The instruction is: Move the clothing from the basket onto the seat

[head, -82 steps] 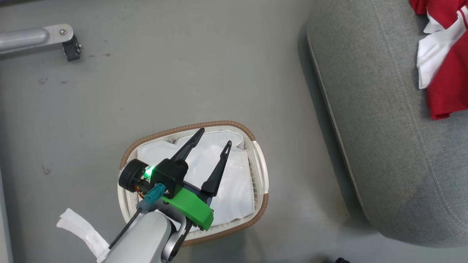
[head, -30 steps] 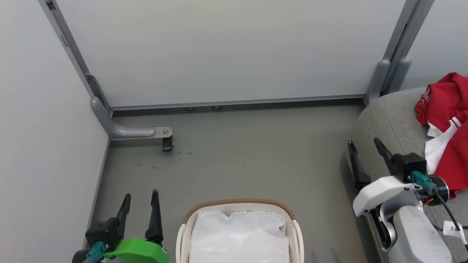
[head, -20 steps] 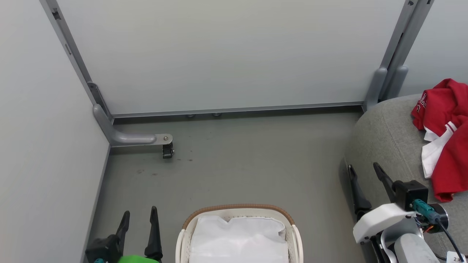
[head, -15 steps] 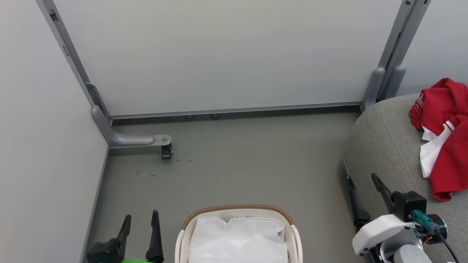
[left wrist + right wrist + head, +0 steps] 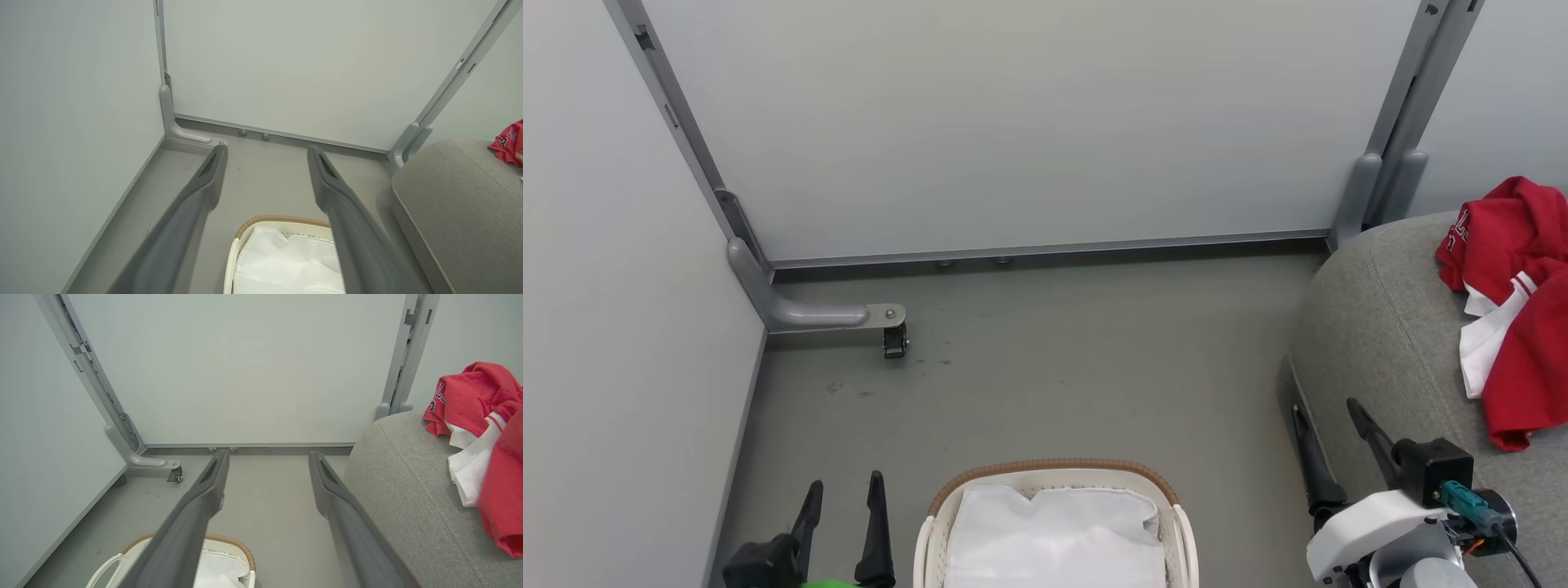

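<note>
The red clothing (image 5: 1515, 306) with white trim lies crumpled on the grey seat (image 5: 1380, 327) at the right; it also shows in the right wrist view (image 5: 486, 428) and as a red corner in the left wrist view (image 5: 510, 143). The white basket (image 5: 1054, 472) with its brown rim stands on the floor at the bottom centre, holding just its white liner (image 5: 1054, 535). My left gripper (image 5: 845, 483) is open at the lower left, beside the basket. My right gripper (image 5: 1327, 403) is open at the lower right, by the seat's left edge. Both hold nothing.
Pale partition walls (image 5: 1013, 122) close the space at the back and left. A grey metal foot with a small castor (image 5: 894, 339) juts out from the left corner. Bare grey floor (image 5: 1078, 367) lies between the basket and the back wall.
The head view swung up from looking down into the basket to facing the wall. In the last second both grippers sank toward the bottom of the view, still open.
</note>
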Available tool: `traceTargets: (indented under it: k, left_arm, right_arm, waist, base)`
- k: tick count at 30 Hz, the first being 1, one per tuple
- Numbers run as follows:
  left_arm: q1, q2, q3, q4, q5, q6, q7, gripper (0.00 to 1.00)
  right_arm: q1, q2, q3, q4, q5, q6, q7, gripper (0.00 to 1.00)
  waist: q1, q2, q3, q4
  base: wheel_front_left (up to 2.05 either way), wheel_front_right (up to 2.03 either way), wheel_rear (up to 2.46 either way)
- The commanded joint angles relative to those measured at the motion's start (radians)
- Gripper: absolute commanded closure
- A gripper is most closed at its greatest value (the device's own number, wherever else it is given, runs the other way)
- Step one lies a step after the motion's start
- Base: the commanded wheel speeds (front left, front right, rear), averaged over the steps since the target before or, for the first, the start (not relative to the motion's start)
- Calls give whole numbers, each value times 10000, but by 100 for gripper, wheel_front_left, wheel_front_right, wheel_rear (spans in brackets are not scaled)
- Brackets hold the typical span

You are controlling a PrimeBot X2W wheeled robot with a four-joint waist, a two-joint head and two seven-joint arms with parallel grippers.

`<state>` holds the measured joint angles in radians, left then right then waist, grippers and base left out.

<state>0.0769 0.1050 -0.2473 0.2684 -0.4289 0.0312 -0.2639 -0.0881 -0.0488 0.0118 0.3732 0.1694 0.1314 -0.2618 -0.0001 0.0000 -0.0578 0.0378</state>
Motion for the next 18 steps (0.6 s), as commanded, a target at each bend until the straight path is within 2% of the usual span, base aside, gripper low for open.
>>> traceTargets:
  k: [1,14,15,18]
  left_arm:
    - [117,14,7,29,51,21,-6,0]
    - [-51,52,-58,53,-98,-33,-6,0]
    - [-8,17,-74,51,-64,-8,0,100]
    - [4,2,-108,266,-94,-11,15,100]
  right_arm:
    - [118,-34,15,-44,52,-15,-46,0]
    - [107,-35,40,-41,56,-15,-47,0]
    - [0,0,32,-11,-1,0,0,100]
    - [63,55,15,213,28,0,35,100]
  waist:
    - [1,0,-4,8]
    - [1,0,17,29]
    - [1,0,17,29]
    - [1,0,20,30]
  base:
    - [0,0,0]
    - [0,0,0]
    - [0,0,0]
    - [0,0,0]
